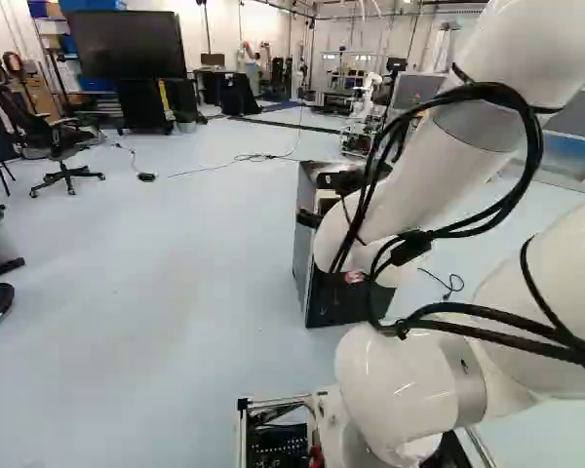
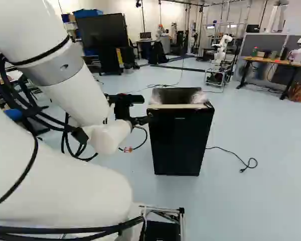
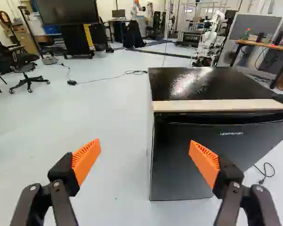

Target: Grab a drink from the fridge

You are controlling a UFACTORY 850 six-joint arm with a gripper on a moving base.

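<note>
I log one gripper (image 2: 144, 108), jaws wide apart; one black fridge (image 3: 212, 146), upright, ahead of them, pale strip (image 3: 221, 105) along its top front edge. Bluish floor (image 3: 118, 183) beneath; beyond the jaws, one office chair (image 3: 26, 59), one large screen (image 3: 68, 12), one wooden desk (image 3: 269, 45), another robot (image 3: 210, 37).

Fridge (image 3: 179, 160): blk door, smooth, satin; top (image 3: 245, 82) glossy w/ a bright streaky glare. Strip (image 3: 221, 105) along fridge's top front edge: pale, matt, wood-like. Floor (image 3: 61, 122) around fridge: smooth, slight sheen. My jaws, near fridge: matt blk, orange pads (image 3: 86, 160) ribbed, rubbery-looking. My arm (image 2: 50, 181), on base side of fridge: glossy wht shell, satin grey metal-look band (image 2: 57, 68), blk plastic-sheathed cables (image 1: 536, 146).
</note>
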